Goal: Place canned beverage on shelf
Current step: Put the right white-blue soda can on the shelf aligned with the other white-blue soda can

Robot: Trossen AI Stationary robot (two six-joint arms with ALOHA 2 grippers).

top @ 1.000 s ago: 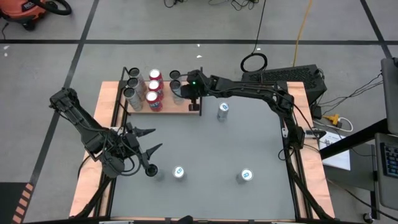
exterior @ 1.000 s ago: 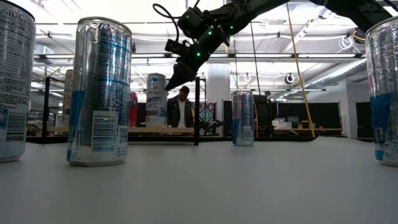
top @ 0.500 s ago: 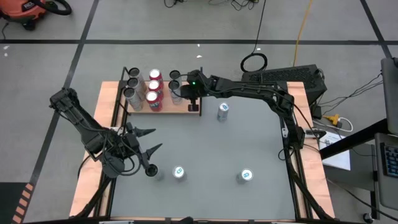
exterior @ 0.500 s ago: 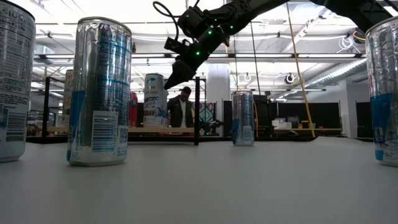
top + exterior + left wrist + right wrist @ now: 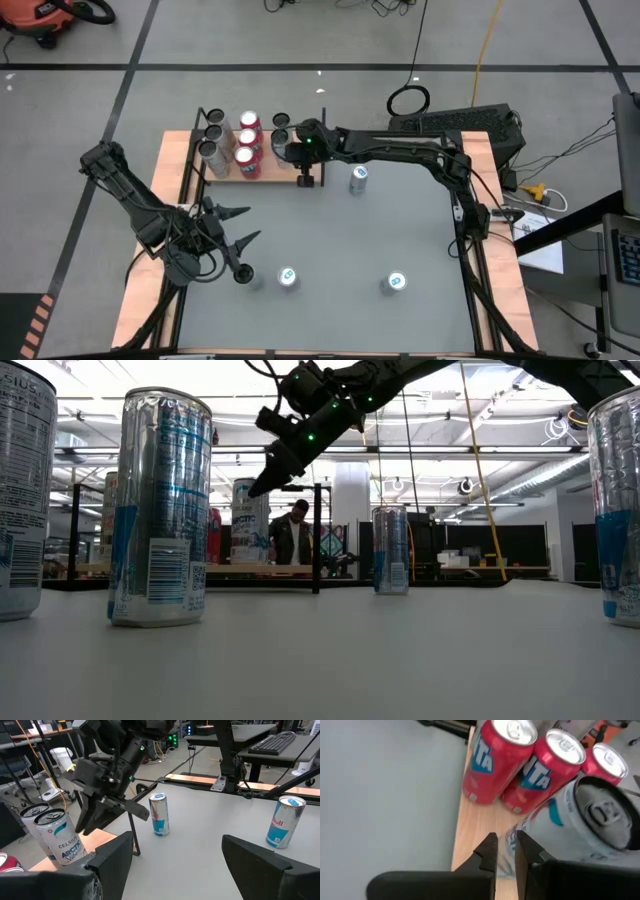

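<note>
High view shows the right gripper (image 5: 287, 152) stretched over the light-brown wooden shelf (image 5: 285, 175), fingers pressed together — holding nothing. Red cans (image 5: 497, 762) and a silver can (image 5: 570, 827) stand beneath; the left gripper (image 5: 243, 240) waits with fingers spread apart over the table's left side.

Right arm hiding part of the shelf (image 5: 270, 176), low-view cans (image 5: 18, 490) cut by frame edges

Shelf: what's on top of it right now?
The shelf holds three red cans and several silver cans. The right gripper covers part of the board, so the count there is uncertain.
</note>
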